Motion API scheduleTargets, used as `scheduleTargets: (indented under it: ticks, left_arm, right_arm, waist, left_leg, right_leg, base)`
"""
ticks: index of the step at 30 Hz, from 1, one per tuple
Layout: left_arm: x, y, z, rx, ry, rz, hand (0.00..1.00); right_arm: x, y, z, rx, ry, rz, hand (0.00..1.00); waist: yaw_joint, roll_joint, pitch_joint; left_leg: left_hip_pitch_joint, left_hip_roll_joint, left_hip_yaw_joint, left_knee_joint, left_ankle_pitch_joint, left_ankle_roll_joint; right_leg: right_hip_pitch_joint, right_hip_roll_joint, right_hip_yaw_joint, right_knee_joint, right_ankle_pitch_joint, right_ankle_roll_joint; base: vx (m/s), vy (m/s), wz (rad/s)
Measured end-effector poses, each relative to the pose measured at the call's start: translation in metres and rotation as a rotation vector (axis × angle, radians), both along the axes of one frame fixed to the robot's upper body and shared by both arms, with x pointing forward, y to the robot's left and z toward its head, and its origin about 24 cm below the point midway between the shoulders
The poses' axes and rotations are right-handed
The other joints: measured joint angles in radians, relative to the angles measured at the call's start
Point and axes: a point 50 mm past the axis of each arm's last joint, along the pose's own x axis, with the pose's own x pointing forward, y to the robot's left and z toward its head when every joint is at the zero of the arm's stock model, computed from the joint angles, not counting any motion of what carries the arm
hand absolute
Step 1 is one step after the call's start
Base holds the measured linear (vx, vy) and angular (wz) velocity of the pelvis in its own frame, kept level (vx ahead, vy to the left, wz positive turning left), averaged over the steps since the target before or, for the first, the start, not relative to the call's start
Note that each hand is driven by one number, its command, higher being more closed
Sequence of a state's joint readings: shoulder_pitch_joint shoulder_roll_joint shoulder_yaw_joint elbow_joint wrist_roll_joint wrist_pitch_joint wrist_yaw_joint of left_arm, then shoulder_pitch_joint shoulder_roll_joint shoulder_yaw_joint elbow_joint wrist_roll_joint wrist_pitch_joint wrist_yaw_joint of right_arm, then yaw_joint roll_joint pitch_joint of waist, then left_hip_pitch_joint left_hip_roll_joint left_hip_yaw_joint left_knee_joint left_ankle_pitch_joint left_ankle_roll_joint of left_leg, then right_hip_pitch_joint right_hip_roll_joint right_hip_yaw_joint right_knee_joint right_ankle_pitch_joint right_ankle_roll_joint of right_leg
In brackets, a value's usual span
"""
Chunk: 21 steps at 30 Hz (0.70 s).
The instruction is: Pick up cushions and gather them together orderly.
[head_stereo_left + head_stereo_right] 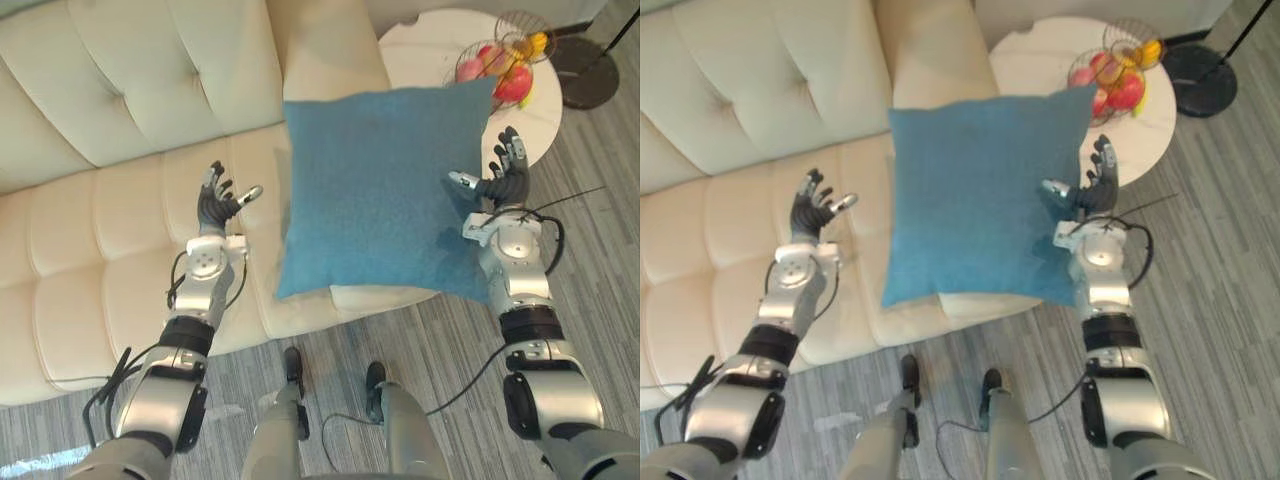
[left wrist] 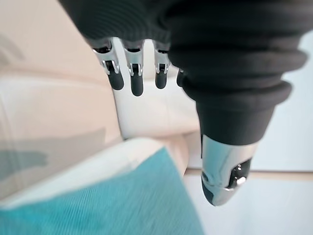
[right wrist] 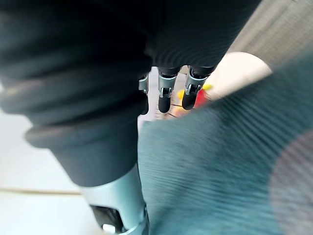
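A square blue cushion stands tilted on the right end of the cream sofa, leaning back against the armrest. My left hand is raised over the seat a little to the cushion's left, open and apart from it; its fingers are straight, with the cushion past them. At the cushion's right edge my right hand is open, fingers straight, the thumb close against the blue cloth. Neither hand holds anything.
A round white side table stands right of the sofa and carries a wire basket of fruit. A black round lamp base sits on the grey striped floor beyond it. The sofa seat left of the cushion is bare.
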<state>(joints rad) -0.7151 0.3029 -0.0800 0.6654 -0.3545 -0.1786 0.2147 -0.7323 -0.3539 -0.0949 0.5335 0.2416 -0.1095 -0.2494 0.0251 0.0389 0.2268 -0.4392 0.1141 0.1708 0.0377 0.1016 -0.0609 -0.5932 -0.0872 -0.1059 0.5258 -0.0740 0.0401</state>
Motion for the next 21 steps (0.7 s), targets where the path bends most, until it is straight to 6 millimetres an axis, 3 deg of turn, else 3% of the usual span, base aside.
scheduleTargets:
  ticks: [3, 4, 5, 6, 7, 10, 15, 19, 20, 21]
  left_arm:
    - [0.003, -0.017, -0.007, -0.018, 0.033, -0.038, 0.0]
    - [0.005, -0.024, -0.002, -0.028, 0.019, -0.051, 0.0]
    - [0.006, -0.025, -0.001, -0.03, 0.015, -0.055, 0.0]
    - [0.008, -0.029, 0.005, -0.028, 0.003, -0.063, 0.0]
    - [0.009, -0.032, 0.009, -0.033, -0.008, -0.067, 0.0]
    - [0.01, -0.048, 0.001, -0.062, 0.03, -0.072, 0.0]
    - [0.01, -0.057, -0.004, -0.053, 0.05, -0.08, 0.0]
    - [0.009, -0.068, -0.006, -0.04, 0.057, -0.11, 0.0]
    - [0.009, -0.069, -0.007, -0.04, 0.059, -0.112, 1.0]
    - [0.009, -0.069, -0.007, -0.04, 0.061, -0.112, 1.0]
  right_arm:
    - [0.0, 0.002, -0.002, 0.018, 0.004, -0.008, 0.0]
    - [0.001, 0.002, 0.001, 0.02, -0.007, -0.009, 0.0]
    - [0.001, 0.003, 0.002, 0.022, -0.009, -0.009, 0.0]
    - [0.002, 0.008, 0.003, 0.038, -0.017, -0.002, 0.0]
    - [0.003, 0.015, 0.005, 0.049, -0.028, 0.015, 0.0]
    - [0.003, 0.023, -0.005, 0.079, -0.004, 0.022, 0.0]
    - [0.001, 0.024, -0.013, 0.087, 0.017, 0.016, 0.0]
    - [0.003, 0.045, -0.017, 0.109, 0.02, 0.062, 0.0]
    - [0.003, 0.045, -0.016, 0.111, 0.014, 0.062, 0.0]
    - [0.003, 0.045, -0.016, 0.111, 0.013, 0.062, 1.0]
  waist:
    - [-0.018, -0.001, 0.01]
    - [-0.012, -0.001, 0.017]
    - [-0.009, -0.006, 0.017]
    - [-0.02, -0.026, 0.022]
    - [-0.013, -0.026, 0.024]
    - [-0.021, -0.026, 0.033]
    - [-0.024, -0.026, 0.033]
    - [-0.023, -0.027, 0.034]
    - [-0.022, -0.027, 0.034]
    - [-0.021, -0.027, 0.034]
  left_leg:
    - [0.012, 0.009, 0.009, 0.024, -0.002, 0.002]
    - [0.01, 0.024, 0.013, 0.047, -0.019, -0.005]
    - [0.004, 0.025, 0.017, 0.053, -0.021, -0.008]
    - [-0.008, 0.022, 0.031, 0.089, -0.061, -0.044]
    - [-0.033, 0.046, 0.048, 0.113, -0.071, -0.051]
    - [-0.034, 0.061, 0.071, 0.131, -0.071, -0.051]
    - [-0.018, 0.066, 0.094, 0.158, -0.079, -0.049]
    - [-0.039, 0.064, 0.109, 0.171, -0.118, -0.032]
    - [-0.054, 0.061, 0.11, 0.192, -0.124, -0.025]
    - [-0.056, 0.061, 0.111, 0.197, -0.127, -0.025]
  right_leg:
    - [-0.032, -0.005, 0.003, 0.11, 0.008, -0.003]
    - [-0.084, -0.002, 0.004, 0.129, -0.033, -0.008]
    - [-0.076, -0.003, 0.006, 0.064, -0.039, -0.005]
    - [-0.034, -0.022, 0.009, -0.08, 0.027, 0.002]
    - [-0.04, -0.004, 0.007, -0.106, 0.023, 0.001]
    - [-0.032, 0.008, 0.004, -0.113, 0.023, 0.001]
    - [0.002, 0.007, 0.004, -0.113, 0.023, 0.001]
    - [0.002, 0.004, 0.007, -0.143, 0.024, 0.0]
    - [0.002, 0.0, 0.009, -0.153, 0.024, 0.0]
    - [0.003, -0.001, 0.01, -0.155, 0.024, 0.0]
  base:
    - [0.06, -0.1, 0.08]
    - [0.06, -0.131, 0.04]
    - [0.04, -0.153, 0.13]
    - [0.03, -0.177, -0.02]
    - [0.03, -0.178, -0.03]
    - [0.02, -0.107, -0.17]
    - [0.0, 0.0, 0.06]
    - [-0.08, 0.044, 0.04]
    - [-0.1, 0.054, 0.04]
    - [-0.08, 0.033, -0.04]
